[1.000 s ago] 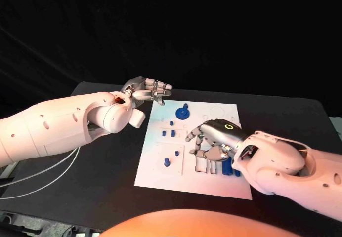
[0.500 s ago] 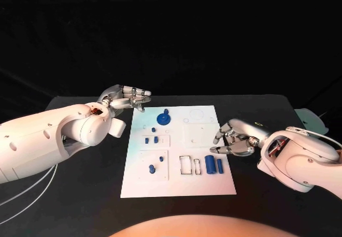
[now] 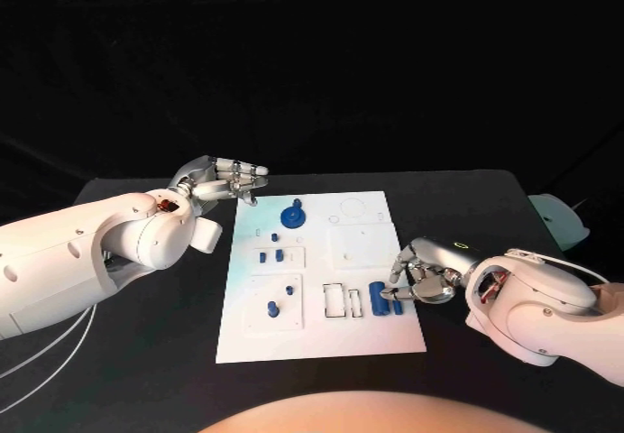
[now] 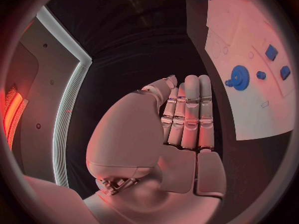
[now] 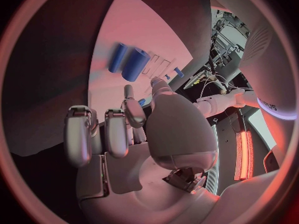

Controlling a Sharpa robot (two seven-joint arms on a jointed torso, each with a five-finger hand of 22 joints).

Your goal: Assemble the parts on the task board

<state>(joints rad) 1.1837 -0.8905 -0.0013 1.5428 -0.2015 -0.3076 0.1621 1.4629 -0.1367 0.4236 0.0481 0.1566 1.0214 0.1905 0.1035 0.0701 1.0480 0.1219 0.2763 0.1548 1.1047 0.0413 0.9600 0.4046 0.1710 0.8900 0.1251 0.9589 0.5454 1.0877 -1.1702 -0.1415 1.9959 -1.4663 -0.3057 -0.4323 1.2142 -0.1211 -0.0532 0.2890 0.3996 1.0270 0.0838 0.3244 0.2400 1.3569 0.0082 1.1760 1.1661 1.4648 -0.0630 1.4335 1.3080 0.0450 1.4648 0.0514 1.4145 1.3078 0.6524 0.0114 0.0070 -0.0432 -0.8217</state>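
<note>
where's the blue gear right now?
In the head view the blue gear sits on the task board near its far left corner, just right of the left robot hand, which isn't touching it.

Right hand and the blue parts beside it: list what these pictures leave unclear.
- Head view: whether the right hand touches the two blue cylinders; its fingers cover the meeting point.
- Right wrist view: the cylinders are blurred, so their seating is unreadable.
- Head view: small blue parts on the task board are too small to identify.
</note>
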